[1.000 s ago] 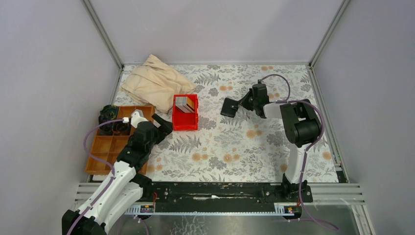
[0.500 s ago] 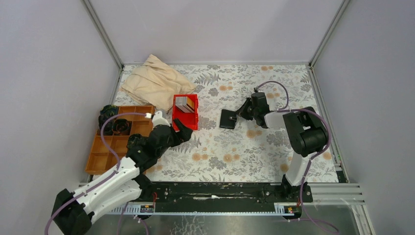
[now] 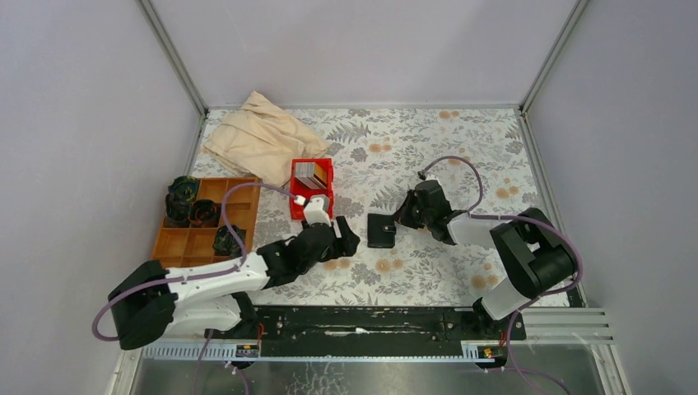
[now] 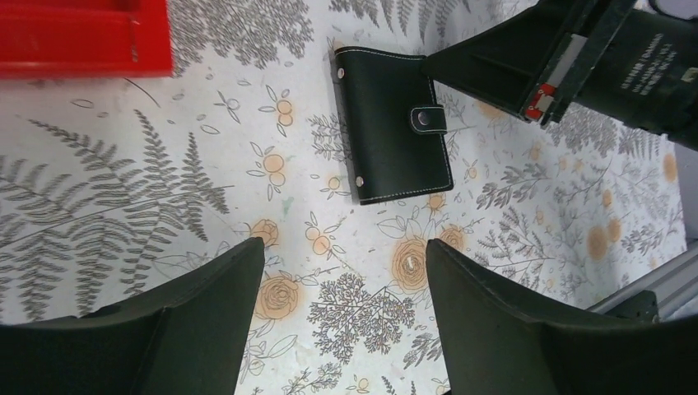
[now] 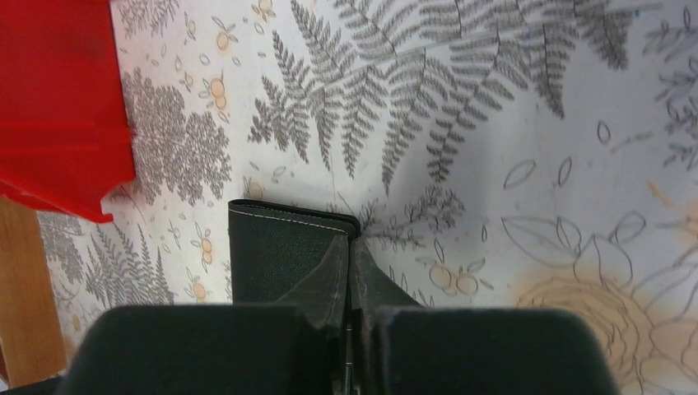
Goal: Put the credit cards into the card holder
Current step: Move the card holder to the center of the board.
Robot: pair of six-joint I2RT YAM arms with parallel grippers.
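Two arms closing in on one wallet, so here's where I'm at. The small black leather-look card holder with white stitching [image 4: 391, 123] is lying flat and closed around the middle of the floral-print tabletop [image 3: 444, 140]. It sits a bit toward the near edge, off to the right of the red plastic bin [image 3: 295, 188]. Its clasp tab [image 4: 428, 118] is snapped down.

The right gripper [image 5: 352, 239] has its fingers squeezed fully together, tips right on the wallet's edge. From its wrist view I honestly can't tell whether it's pinching a bit of the cover or just pressing on it. The left gripper [image 4: 342, 263] is spread wide with nothing in it. It hangs above bare tabletop just short of the wallet, which is lined up ahead of the gap.

The thin plastic credit cards [image 3: 310, 174] are stacked inside the red bin, well apart from the wallet. None are loaded as far as I can see.

My read is that this is the prep step: getting the holder pinned and opened before any card moves. Next move, I reckon, calls for the left fingers to come in on the wallet's left edge and grip it there as the right lets go. The wallet is small and the right fingers are still on it, so I'd go in slow to avoid a clash.
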